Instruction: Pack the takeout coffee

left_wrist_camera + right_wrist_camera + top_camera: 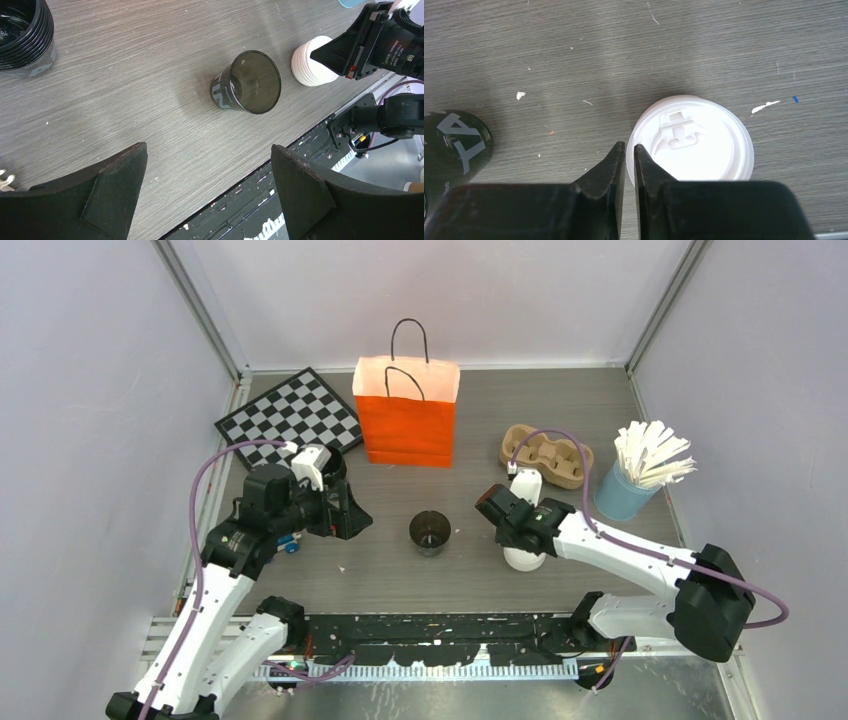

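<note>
A white sip lid (694, 140) tops a ribbed white stack (524, 560) (310, 65) near the table's front, right of centre. My right gripper (630, 146) (517, 540) sits at the lid's left edge. Its jaws are drawn nearly together with the rim in the thin slit between them. A lidless black cup (430, 532) (247, 82) (454, 145) stands upright left of the stack. My left gripper (209, 146) (355, 523) hovers wide open left of that cup, holding nothing. The takeout coffee, a cup with its lid on, is out of view. An orange paper bag (405, 425) stands upright at the back.
A stack of black cups (22, 35) stands by the left arm. At the back left lies a checkerboard (290, 415). A cardboard cup carrier (548, 455) and a blue cup of white sticks (625, 490) are at the right. The table's front edge (280, 150) runs some way in front of the left gripper.
</note>
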Available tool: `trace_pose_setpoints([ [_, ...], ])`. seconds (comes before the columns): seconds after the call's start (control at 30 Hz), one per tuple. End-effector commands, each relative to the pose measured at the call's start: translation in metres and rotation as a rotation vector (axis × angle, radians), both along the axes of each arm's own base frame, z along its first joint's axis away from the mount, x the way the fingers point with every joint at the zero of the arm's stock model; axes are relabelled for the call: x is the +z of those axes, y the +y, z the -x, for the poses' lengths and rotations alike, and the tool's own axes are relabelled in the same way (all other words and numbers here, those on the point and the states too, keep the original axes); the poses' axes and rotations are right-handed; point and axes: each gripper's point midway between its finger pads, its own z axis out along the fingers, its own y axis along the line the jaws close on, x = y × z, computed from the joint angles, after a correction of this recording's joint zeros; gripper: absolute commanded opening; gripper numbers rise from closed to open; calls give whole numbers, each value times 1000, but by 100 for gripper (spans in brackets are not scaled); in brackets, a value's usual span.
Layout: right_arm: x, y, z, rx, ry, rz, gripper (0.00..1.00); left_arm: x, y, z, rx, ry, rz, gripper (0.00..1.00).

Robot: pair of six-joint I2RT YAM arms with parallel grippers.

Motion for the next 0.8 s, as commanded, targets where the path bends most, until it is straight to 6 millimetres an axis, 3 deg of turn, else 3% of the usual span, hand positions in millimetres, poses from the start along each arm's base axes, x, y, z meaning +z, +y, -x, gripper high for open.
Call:
trace_pose_setpoints([
  [0.0, 10, 13, -9, -17, -28, -56, 18, 4, -3, -2, -13, -24, 11, 95],
  [0.17, 7, 7, -10, -36, -29, -19, 25, 4, -4, -1, -18, -26, 17, 95],
  [0.77, -17, 10, -8, -29, 5, -7, 21, 4, -4, 0, -18, -25, 16, 95],
])
